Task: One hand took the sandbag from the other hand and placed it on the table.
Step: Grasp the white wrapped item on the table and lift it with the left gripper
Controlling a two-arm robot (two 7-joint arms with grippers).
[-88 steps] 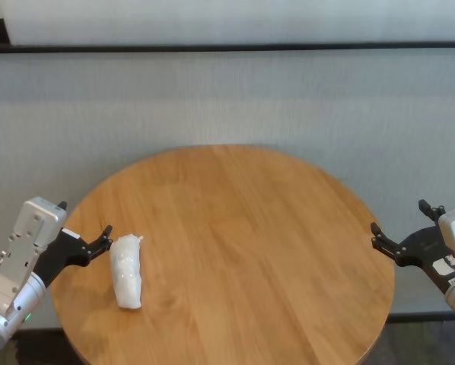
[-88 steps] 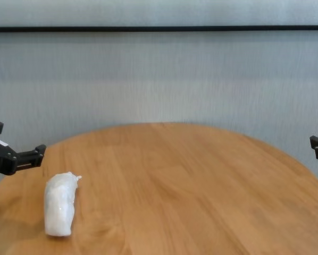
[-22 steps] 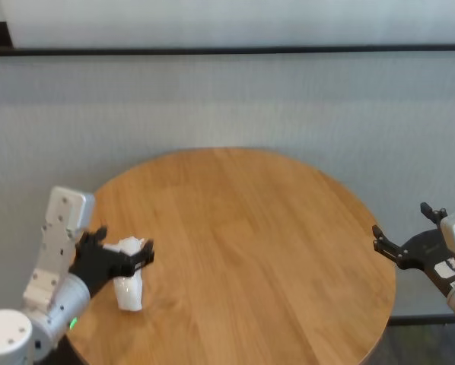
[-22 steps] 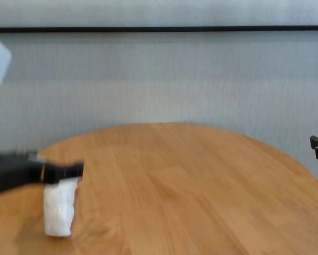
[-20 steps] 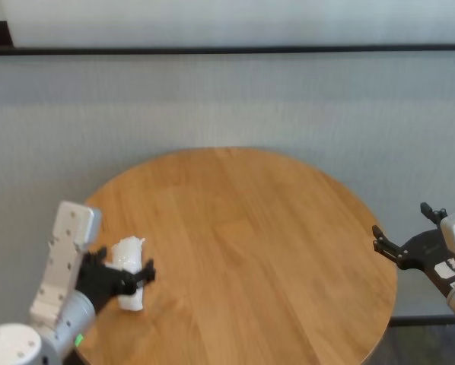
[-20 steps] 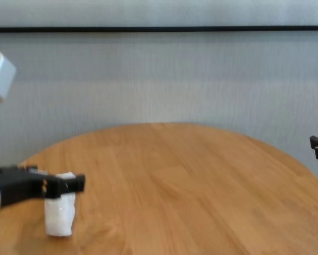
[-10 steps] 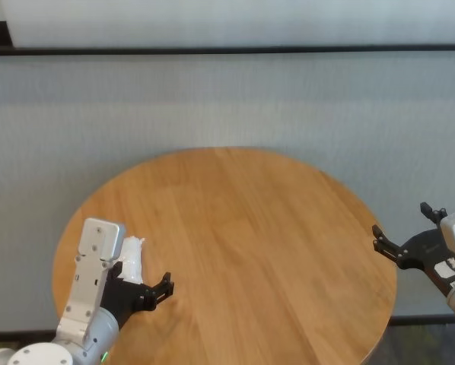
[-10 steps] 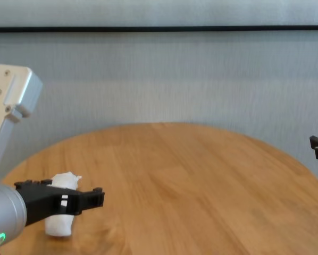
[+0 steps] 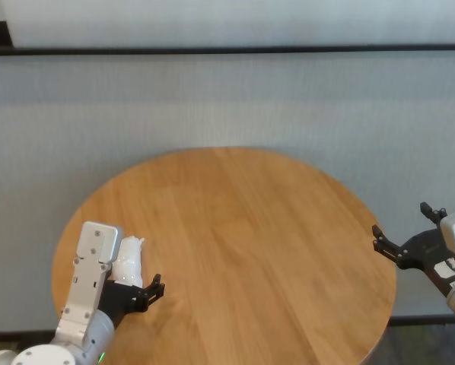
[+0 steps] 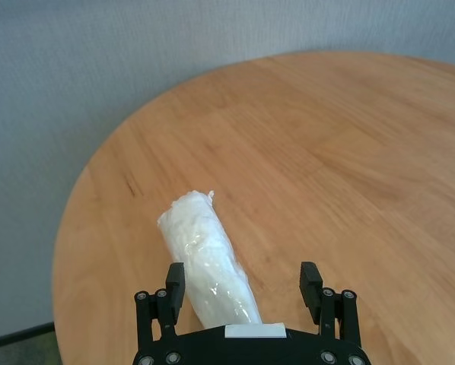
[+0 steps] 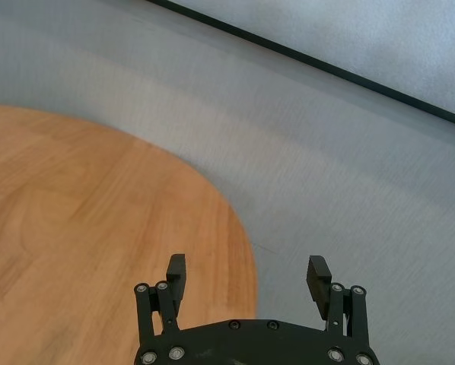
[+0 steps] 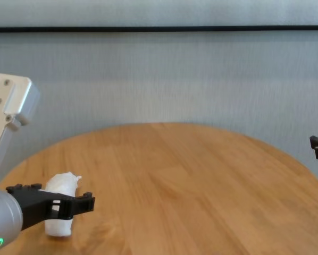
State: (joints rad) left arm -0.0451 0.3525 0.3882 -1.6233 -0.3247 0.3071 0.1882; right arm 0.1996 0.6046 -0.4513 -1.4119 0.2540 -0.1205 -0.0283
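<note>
Wooden planks of light brown, with clear grain, make up the large round table [image 9: 243, 243] that fills most of what we see from the head and chest views. Behind it, on the far side, we see a pale grey wall [image 9: 227, 99] crossed by a thin dark band. Our left arm reaches in from the near left, its silver-grey wrist housing [image 12: 7, 114] rising tall in the chest view, a green light glowing low on the wrist. The left gripper [image 10: 245, 283] sits low over the near-left part of the table, its fingers [image 10: 174, 280] spread wide and released, gripping nothing. Our right gripper [image 11: 247, 277] hangs parked off the right edge of the table, just beyond the rim, and its fingers too stand wide apart with nothing between them. The sandbag [image 10: 207, 257], a white lumpy pouch in crinkly shiny plastic, lies flat on the wood near the left edge, its length running from near to far and its twisted end pointing to the far side. In the left wrist view its near end lies between the spread fingers of the left gripper, closer to one finger than the other; we cannot tell whether that finger touches the plastic.
</note>
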